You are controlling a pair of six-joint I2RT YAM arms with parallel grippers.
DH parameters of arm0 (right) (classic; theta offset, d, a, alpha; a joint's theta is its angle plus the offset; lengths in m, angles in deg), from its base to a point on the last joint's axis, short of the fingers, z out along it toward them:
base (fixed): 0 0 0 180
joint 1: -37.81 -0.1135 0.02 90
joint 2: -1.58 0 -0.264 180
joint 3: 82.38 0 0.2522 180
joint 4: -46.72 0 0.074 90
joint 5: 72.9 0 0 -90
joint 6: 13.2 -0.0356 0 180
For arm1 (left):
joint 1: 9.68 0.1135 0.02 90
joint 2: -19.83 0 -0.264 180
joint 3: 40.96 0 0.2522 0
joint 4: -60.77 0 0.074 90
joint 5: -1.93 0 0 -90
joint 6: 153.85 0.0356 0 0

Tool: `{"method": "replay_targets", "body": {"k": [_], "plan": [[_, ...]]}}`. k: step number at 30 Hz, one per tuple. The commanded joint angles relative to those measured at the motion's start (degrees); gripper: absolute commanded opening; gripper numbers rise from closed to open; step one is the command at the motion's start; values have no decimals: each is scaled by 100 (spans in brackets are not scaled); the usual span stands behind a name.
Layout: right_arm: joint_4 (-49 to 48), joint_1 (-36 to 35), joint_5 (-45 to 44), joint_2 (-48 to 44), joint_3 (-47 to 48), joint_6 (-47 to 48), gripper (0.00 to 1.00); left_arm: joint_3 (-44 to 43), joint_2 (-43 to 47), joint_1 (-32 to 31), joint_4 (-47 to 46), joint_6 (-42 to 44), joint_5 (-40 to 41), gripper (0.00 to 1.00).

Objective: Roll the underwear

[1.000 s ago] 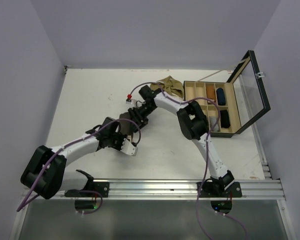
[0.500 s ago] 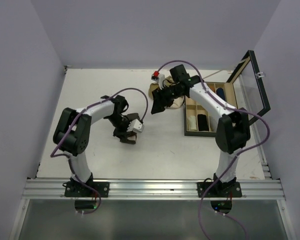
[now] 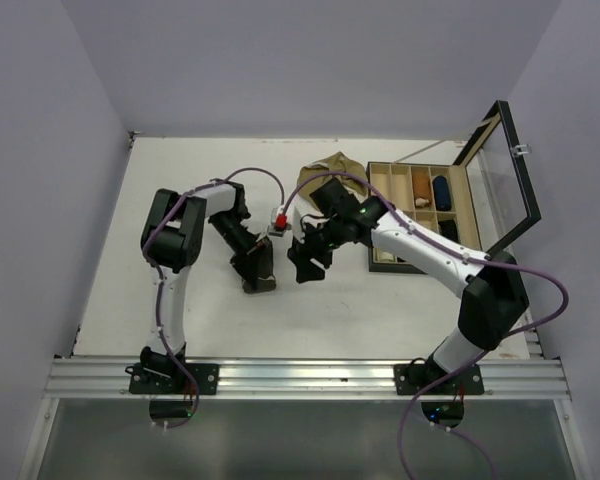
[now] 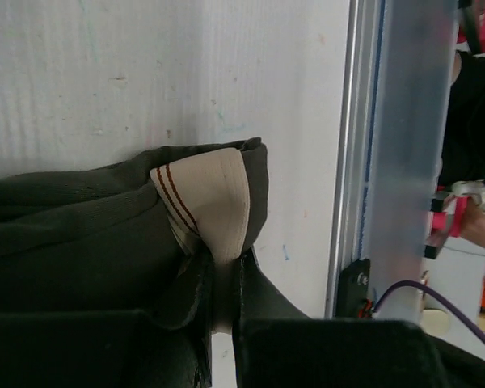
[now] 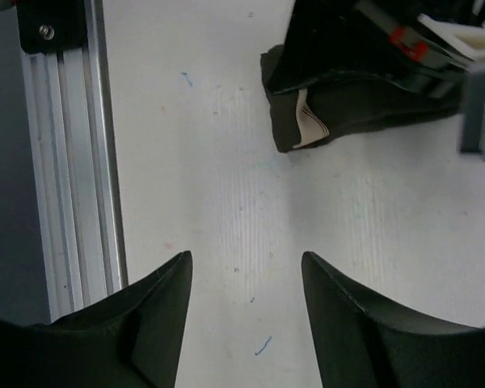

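The dark brown underwear (image 3: 263, 283) lies bunched on the white table (image 3: 181, 166), left of centre. My left gripper (image 3: 254, 266) is shut on its beige waistband (image 4: 208, 200), which shows two thin red stripes and is pinched between the dark fingers (image 4: 257, 295). My right gripper (image 3: 306, 266) hovers just right of that bundle, open, with only bare table between its fingertips (image 5: 178, 263). In the right wrist view the brown underwear (image 5: 352, 113) lies ahead of the jaws, apart from them. The olive-tan underwear (image 3: 336, 166) sits crumpled at the back.
A black compartment box (image 3: 425, 215) with its lid (image 3: 505, 175) raised stands to the right, holding several small rolled items. The aluminium rail (image 3: 310, 378) runs along the near edge, and it also shows as the rail (image 5: 65, 162) in the right wrist view.
My right gripper has risen beside the brown bundle. The left arm has shifted pose while its gripper stays shut on the cloth.
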Motion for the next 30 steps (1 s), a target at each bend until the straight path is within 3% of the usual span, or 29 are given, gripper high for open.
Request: {"method": "replay_targets", "body": {"k": [1,10,17,24,27,28,30], "plan": [[-589,-561,-537,-104,-166,447,60,159,-590,-7,-748,50,537,2],[-2205,-1565,-905,633,-640,1141,64,159,-678,-7,-757,112,334,4],[-3532,-1627,-1318,1135,-1045,1335,65,273,-591,-7,-757,235,334,7],[-3850,-1627,-1346,1522,-1063,1388,63,247,-608,-7,-757,288,317,7],[-3728,-1627,-1188,1645,-1001,1388,49,238,-617,-7,-757,314,282,7],[-3693,-1627,-1065,1733,-992,1397,36,238,-608,-7,-766,331,281,7],[-3431,-1627,-968,1847,-931,1449,26,247,-565,10,-783,358,194,8]]}}
